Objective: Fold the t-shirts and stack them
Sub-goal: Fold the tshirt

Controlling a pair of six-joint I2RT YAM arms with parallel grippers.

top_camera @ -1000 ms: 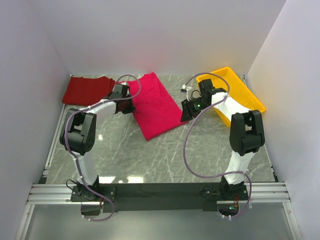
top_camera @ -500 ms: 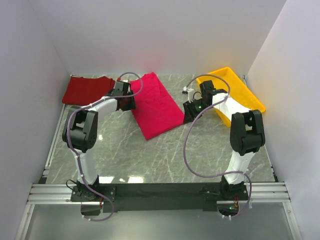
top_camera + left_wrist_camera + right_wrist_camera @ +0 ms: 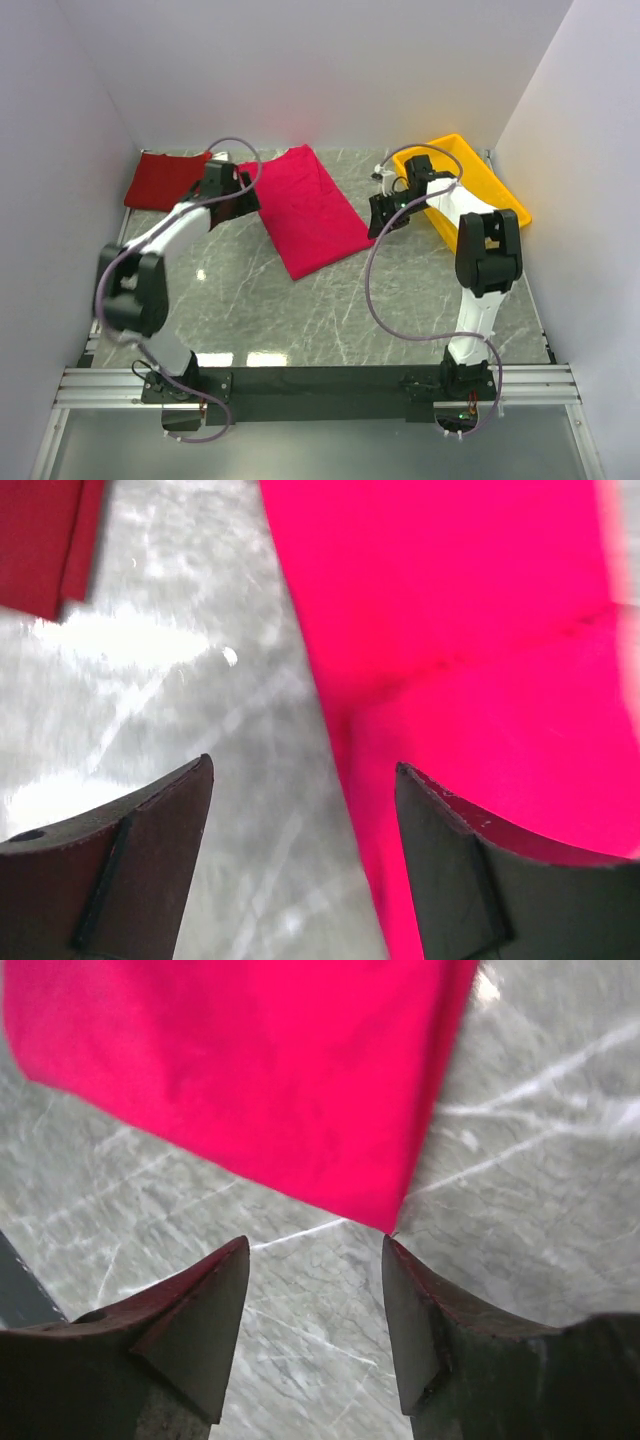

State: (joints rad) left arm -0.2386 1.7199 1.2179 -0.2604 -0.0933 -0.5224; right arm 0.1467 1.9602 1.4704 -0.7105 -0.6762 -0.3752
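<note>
The bright crimson t-shirt (image 3: 310, 210) lies folded flat as a slanted rectangle in the middle back of the table. The darker maroon t-shirt (image 3: 165, 178) lies folded at the far left. My left gripper (image 3: 235, 195) hovers open over the crimson shirt's left edge (image 3: 470, 630), with bare table between its fingers (image 3: 302, 765) and the maroon shirt (image 3: 45, 540) off to its upper left. My right gripper (image 3: 380, 215) is open just off the crimson shirt's right corner (image 3: 250, 1060); only marble shows between its fingers (image 3: 315, 1241).
A yellow plastic tray (image 3: 490, 180) stands at the back right, behind the right arm. White walls close in the table on the left, back and right. Grey marble table (image 3: 330, 300) stretches between the shirts and the arm bases.
My left gripper has opened, let go of the crimson shirt's left edge and shifted left. My right gripper has opened wider and drawn slightly back from the shirt's right corner.
</note>
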